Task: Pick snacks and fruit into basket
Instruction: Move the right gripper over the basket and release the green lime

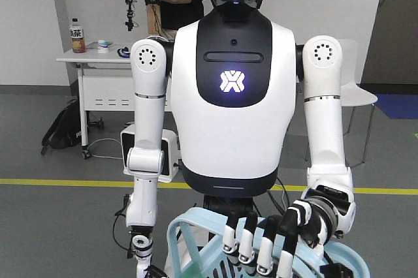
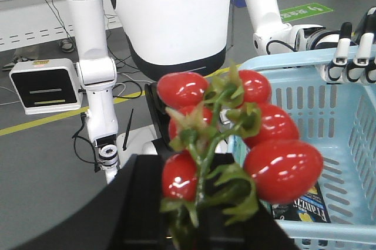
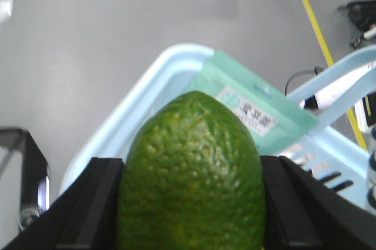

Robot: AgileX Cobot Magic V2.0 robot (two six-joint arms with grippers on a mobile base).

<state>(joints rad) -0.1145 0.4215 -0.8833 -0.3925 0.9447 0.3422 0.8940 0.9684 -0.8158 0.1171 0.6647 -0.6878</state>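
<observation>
My left gripper (image 2: pixel 198 215) is shut on the green stem of a bunch of red fruit (image 2: pixel 276 165), held just left of the light blue basket (image 2: pixel 311 94). A black Franzzi box (image 2: pixel 304 210) lies in the basket's bottom. My right gripper (image 3: pixel 191 206) is shut on a bumpy green fruit (image 3: pixel 191 168), with a black finger on each side, above the basket's rim (image 3: pixel 147 85). Beyond the green fruit, a teal pouch (image 3: pixel 261 115) lies in the basket. In the front view the basket (image 1: pixel 186 235) sits low in frame and neither gripper shows.
A white humanoid robot (image 1: pixel 232 95) stands behind the basket, its black-and-white hand (image 1: pixel 274 242) curled over the rim. Behind it are a white table (image 1: pixel 98 62) with a bottle (image 1: pixel 78 35), a person (image 1: pixel 171 4), a white box unit (image 2: pixel 44 85) and a yellow floor line (image 1: pixel 65 182).
</observation>
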